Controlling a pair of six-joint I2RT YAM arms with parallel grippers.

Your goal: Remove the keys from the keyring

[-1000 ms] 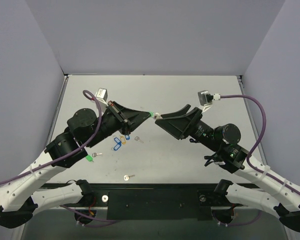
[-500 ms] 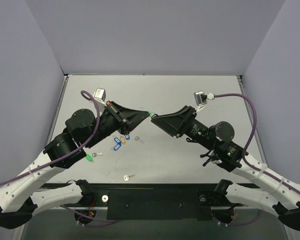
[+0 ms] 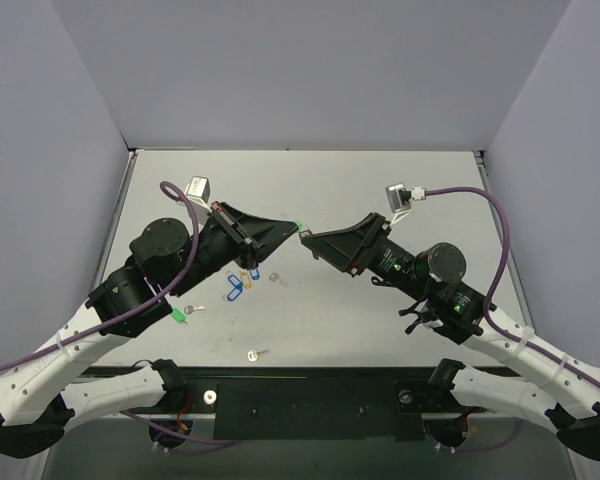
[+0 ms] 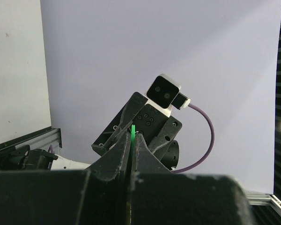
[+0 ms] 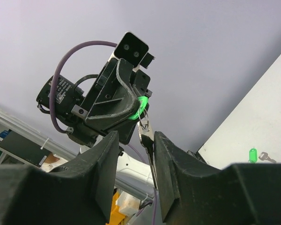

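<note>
Just toward 11 o'clock from the middle of the table (image 3: 410, 190), both arms are lifted and their tips meet nose to nose in the top view. The left gripper (image 3: 294, 229) reaches in from 8 o'clock with its fingers pressed together on the keyring (image 5: 142, 102). The light-green tag shows in the left wrist view only as a thin bright sliver in the seam between the closed fingers. In the right wrist view the thin metal ring hangs off the tag toward 6 o'clock, and a silver key (image 5: 144, 135) dangles from it. The right gripper (image 5: 136, 138) comes in from 4 o'clock with its fingers apart on either side of that key. There is a clear gap on one side and a very narrow one on the other, so the key is bracketed and not visibly clamped. On the tabletop, toward 8 o'clock from the meeting point, lie blue tags (image 3: 234, 291), an orange tag (image 3: 245, 276) and a loose key (image 3: 277, 279). A brighter green tag (image 3: 180, 318) sits further out along the same direction, and another small key (image 3: 257, 353) lies at about 7 o'clock near the front edge.
</note>
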